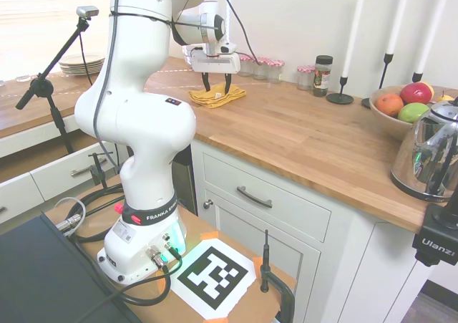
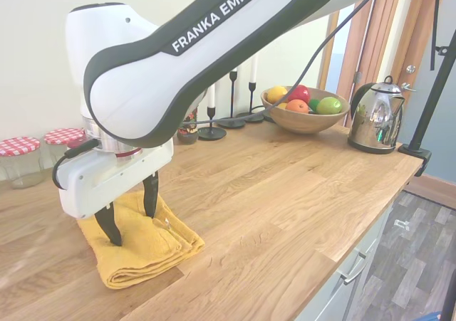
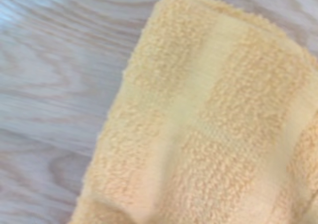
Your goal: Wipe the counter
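A folded yellow towel (image 2: 146,250) (image 1: 218,96) lies on the wooden counter (image 2: 285,193) (image 1: 308,140), near the wall side. My gripper (image 2: 130,218) (image 1: 217,88) hangs straight down over the towel, open, with its two black fingers apart and their tips at or just above the cloth. Nothing is held between them. The wrist view is filled by the yellow towel (image 3: 208,119) lying on the counter's wood grain (image 3: 54,85).
Red-checked lidded jars (image 2: 21,157) (image 1: 261,66) stand along the wall. Black candlesticks (image 2: 221,118) (image 1: 342,87), a fruit bowl (image 2: 303,111) (image 1: 401,108) and a chrome kettle (image 2: 377,114) (image 1: 429,151) stand further along. A stack of plates (image 1: 80,65) sits at the far end.
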Controlling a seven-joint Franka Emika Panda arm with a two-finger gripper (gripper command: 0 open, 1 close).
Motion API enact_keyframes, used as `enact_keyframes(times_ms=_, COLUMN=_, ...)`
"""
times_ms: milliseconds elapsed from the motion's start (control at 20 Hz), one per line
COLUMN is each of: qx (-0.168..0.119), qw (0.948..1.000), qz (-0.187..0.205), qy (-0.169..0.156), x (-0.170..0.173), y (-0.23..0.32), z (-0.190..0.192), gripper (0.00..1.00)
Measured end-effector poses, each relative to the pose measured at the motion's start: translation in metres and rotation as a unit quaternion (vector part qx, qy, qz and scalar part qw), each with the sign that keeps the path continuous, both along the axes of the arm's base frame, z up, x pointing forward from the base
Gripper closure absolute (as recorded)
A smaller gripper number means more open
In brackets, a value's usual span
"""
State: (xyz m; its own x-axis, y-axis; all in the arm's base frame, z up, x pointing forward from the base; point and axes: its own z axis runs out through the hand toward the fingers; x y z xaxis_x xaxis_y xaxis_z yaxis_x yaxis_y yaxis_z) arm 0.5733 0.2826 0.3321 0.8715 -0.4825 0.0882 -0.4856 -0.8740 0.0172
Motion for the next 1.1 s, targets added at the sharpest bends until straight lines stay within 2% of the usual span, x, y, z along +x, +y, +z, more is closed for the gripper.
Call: enact_keyframes(times_ms=1100, qx=-0.008, qw=0.9999, qz=-0.005, qy=-0.011, x=0.002, y=-0.017, z=-0.001, gripper=1.00)
